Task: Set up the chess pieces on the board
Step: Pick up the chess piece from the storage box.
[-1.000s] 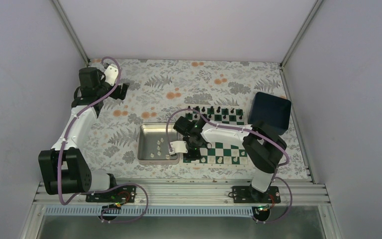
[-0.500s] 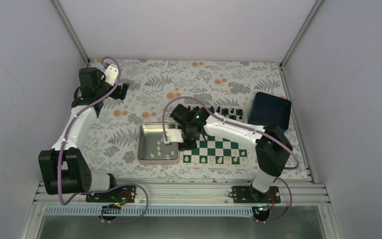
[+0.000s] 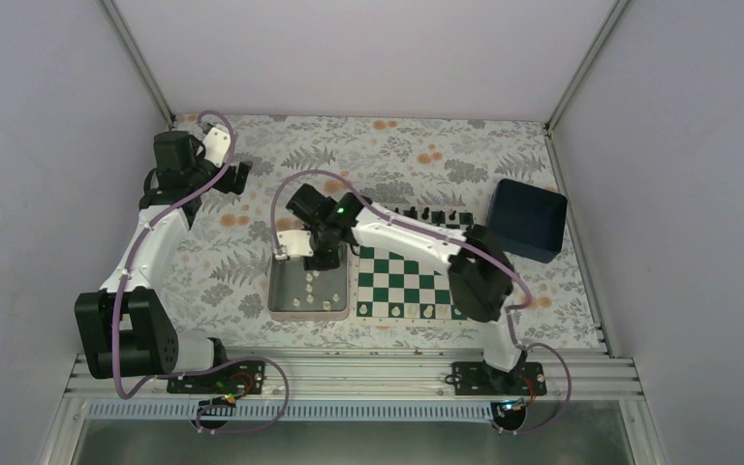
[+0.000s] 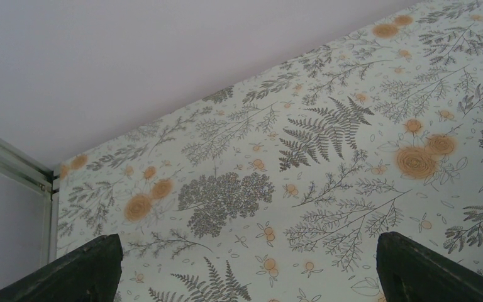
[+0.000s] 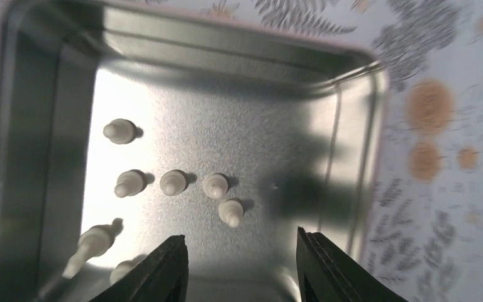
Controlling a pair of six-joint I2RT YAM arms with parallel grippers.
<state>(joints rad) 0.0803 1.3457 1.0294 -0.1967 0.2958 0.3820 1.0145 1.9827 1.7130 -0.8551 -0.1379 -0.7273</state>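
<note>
Right jaws, apart and empty, hang over the tray (image 5: 38,126) holding loose cream chess pieces (image 5: 173,182). The board (image 3: 402,281) lies just right of the tray, with a blue box (image 3: 528,220) at its far corner. Left jaws, apart, hover over the flowered bench (image 4: 327,138), far left.

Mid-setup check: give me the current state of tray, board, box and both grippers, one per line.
Tray: holds loose cream-white pieces.
Board: partly set; black pieces along far edge, a few white pieces on near row.
Blue box: right of board; contents not visible.
Left gripper: open, empty, parked far left.
Right gripper: open, empty, over the tray.
</note>
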